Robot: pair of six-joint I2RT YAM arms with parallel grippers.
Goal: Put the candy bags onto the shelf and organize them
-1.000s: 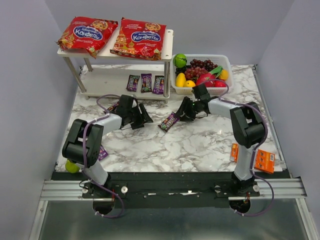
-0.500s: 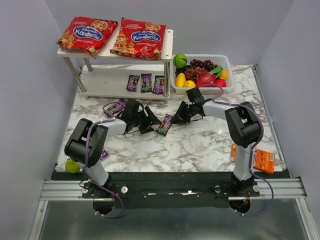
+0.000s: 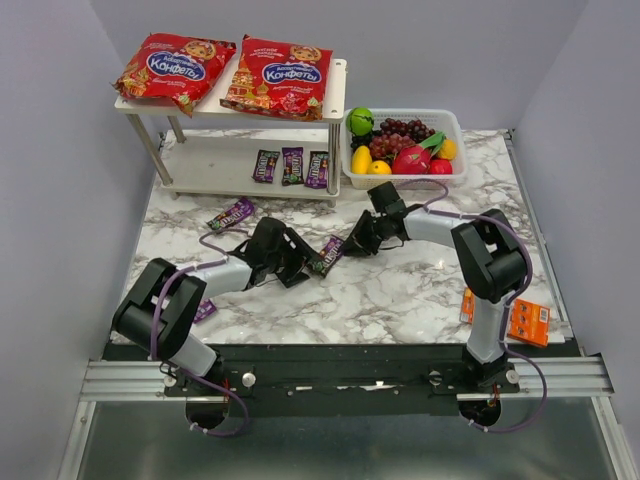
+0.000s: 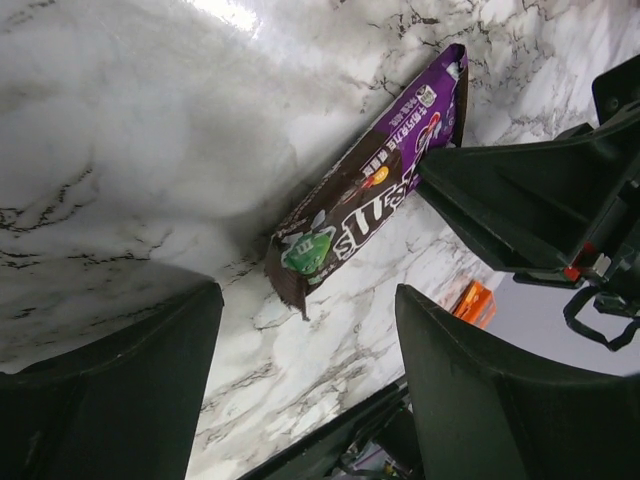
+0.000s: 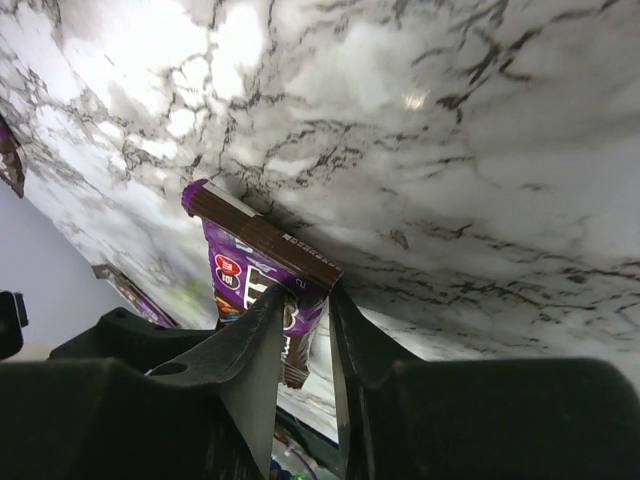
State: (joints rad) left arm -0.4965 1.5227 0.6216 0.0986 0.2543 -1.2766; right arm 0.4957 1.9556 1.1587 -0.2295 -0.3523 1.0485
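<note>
The left fingers [image 4: 500, 400] stood wide, just short of a purple candy packet [image 4: 372, 185] at mid-desk [image 3: 400, 290]. The right fingers [image 5: 255, 360] pinched its far end. Beyond, the shelf [image 3: 210, 158] carried two red bags [image 3: 175, 68] above and three packets [image 3: 292, 165] below.

Robot lab cell, grey walls [image 3: 60, 150], marble tabletop [image 3: 400, 290], aluminium rail [image 3: 340, 378]
</note>
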